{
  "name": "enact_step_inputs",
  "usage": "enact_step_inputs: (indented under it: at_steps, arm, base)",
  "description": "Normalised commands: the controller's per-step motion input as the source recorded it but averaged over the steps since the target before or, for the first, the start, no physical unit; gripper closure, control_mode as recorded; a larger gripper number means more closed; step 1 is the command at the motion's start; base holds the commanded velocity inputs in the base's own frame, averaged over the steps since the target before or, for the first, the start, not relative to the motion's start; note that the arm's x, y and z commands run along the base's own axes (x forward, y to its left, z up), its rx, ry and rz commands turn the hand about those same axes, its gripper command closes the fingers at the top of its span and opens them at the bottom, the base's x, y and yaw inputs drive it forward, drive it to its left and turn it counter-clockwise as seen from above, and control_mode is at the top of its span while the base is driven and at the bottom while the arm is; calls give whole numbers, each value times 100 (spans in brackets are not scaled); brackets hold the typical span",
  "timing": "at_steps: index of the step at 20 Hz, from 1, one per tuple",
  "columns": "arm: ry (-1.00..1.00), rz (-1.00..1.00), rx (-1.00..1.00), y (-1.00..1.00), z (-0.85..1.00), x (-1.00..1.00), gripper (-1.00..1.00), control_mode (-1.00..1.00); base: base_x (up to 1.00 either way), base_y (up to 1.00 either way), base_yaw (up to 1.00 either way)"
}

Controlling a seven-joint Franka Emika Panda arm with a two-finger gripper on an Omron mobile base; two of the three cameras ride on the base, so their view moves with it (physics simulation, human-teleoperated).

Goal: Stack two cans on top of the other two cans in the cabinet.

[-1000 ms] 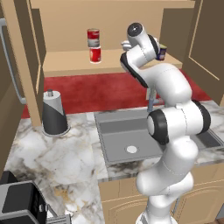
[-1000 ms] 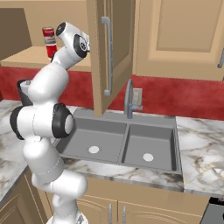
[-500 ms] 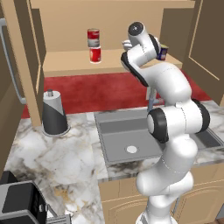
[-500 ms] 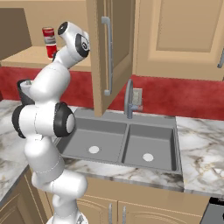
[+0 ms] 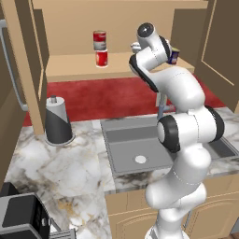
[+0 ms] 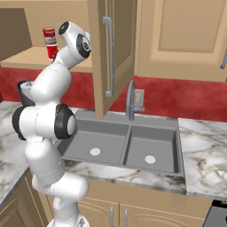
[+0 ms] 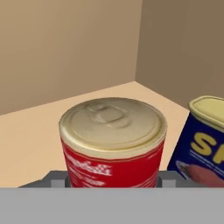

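Up close, gripper [image 7: 113,177] clamps red tin [image 7: 113,142] beside blue tin [image 7: 202,142].

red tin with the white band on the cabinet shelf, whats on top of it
A red-and-grey can stands stacked on the red tin, upright on the shelf. The seam between them is too small to judge. From the right base camera the arm covers the lower tin's base.

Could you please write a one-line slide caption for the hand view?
Gripper shut on a red can with a pale gold lid, beside a dark blue tin with yellow lettering on the tan cabinet shelf.
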Motion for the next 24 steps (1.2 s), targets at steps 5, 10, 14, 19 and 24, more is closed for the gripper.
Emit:
enact_step_inputs:
  at_steps: [5,10,14,19,24]
  arm:
    - [0,0,0,-3,-2,0,100,-100]
    - [-3,0,0,11,0,-31,100,-100]
    - [-15,0,0,18,3,-32,100,-100]
    - [-22,-3,0,7,16,-18,100,-100]
    - [-14,-6,-4,-7,20,-2,100,-100]
  base:
    - [0,0,0]
    - [0,0,0]
    - [0,0,0]
    - [0,0,0]
    - [0,0,0]
